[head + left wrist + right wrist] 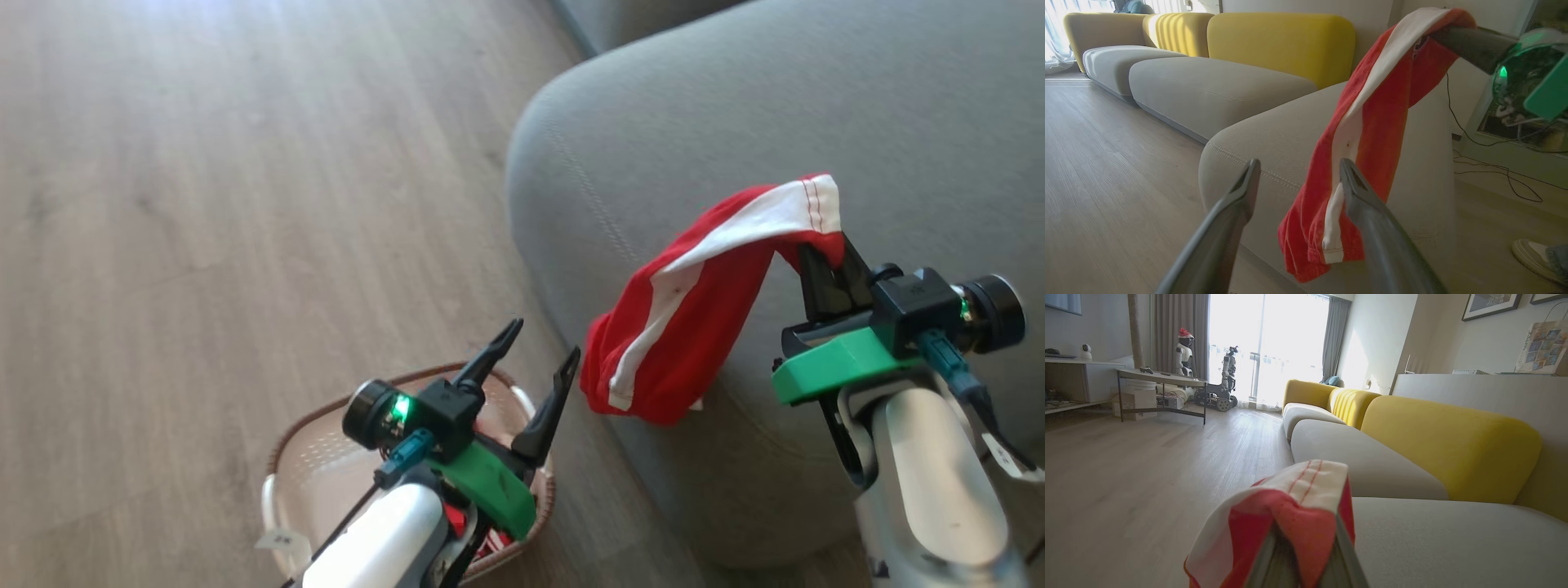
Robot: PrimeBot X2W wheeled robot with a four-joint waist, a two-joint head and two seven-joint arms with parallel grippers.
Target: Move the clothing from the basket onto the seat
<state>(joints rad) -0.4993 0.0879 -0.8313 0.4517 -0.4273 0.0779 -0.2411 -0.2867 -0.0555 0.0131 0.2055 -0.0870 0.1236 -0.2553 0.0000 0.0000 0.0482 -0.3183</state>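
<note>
Clothing (694, 310): a red piece with a broad white stripe, up in the air, pinched at its white-trimmed end by the right claw (820, 257). The claw's fingers are closed tight on the fabric, tips buried under it. Right wrist view shows the cloth (1290, 506) bunched over both fingers. The piece droops from the claw across the rounded front corner of the grey seat (816, 106). Its lower end hangs beside the seat's side, above the wood floor (204, 204). Can't tell if it touches the cushion. The right claw itself sits over the seat top, near the edge.

Left claw (543, 343): fingers spread wide, nothing in it, hovering above the basket (302, 425). In the left wrist view the hanging end of the piece (1372, 122) lines up behind one finger; contact not clear.

The basket is on the floor, just beside the seat's front. A second red piece (455, 518) lies inside it, mostly hidden behind the left arm, with a bit of striped hem showing.

Left wrist view also shows a double stitch line along the seat edge, yellow backrests (1282, 45) behind, cables (1494, 171) on the floor, and a person's shoe (1531, 255) at lower right.
</note>
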